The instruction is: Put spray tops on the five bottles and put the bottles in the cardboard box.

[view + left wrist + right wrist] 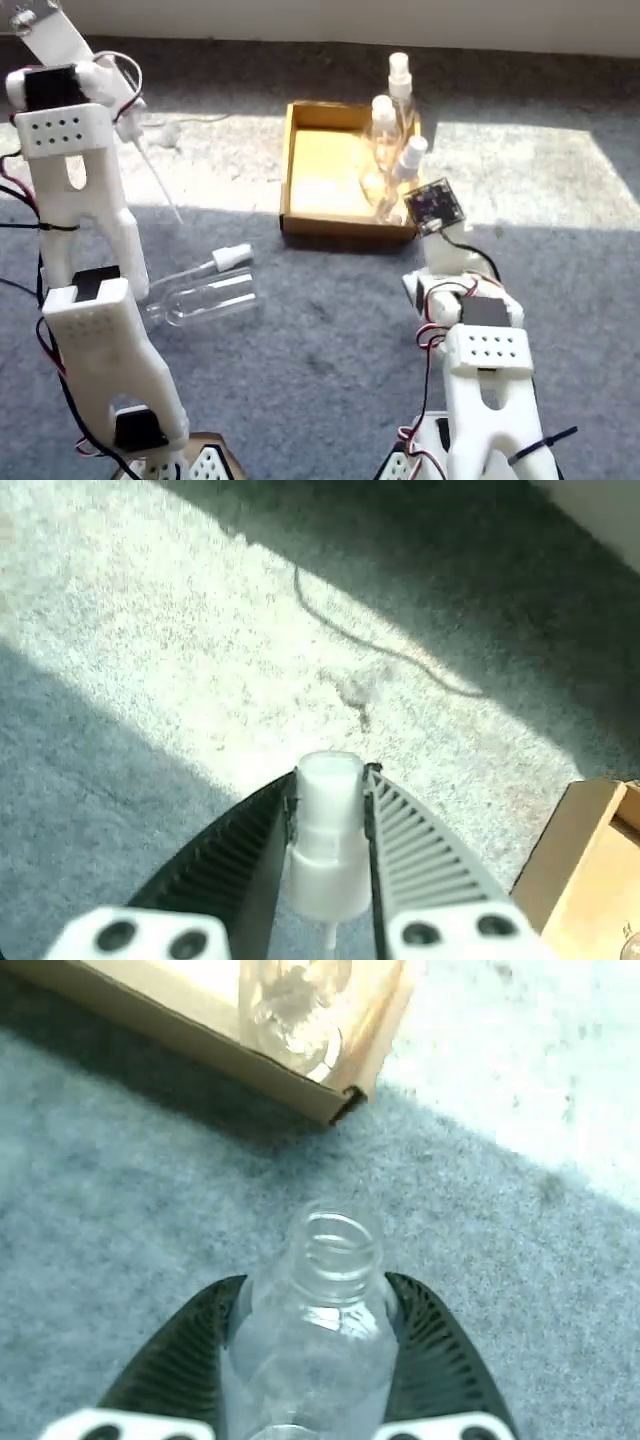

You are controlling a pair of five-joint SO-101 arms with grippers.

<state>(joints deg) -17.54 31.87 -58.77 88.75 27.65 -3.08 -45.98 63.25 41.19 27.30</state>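
At the far left, the raised left gripper [331,775] is clenched on a white spray top [328,830], with the thin tube [160,182] hanging free. Beside that arm, on the grey surface [330,320], two things lie side by side: a white spray top and a bare clear bottle [205,298]. Further right, the cardboard box [330,226] holds three upright sprayer bottles [383,125]. Near its corner, the right gripper [315,1282] grasps an open-necked bottle [320,1335].
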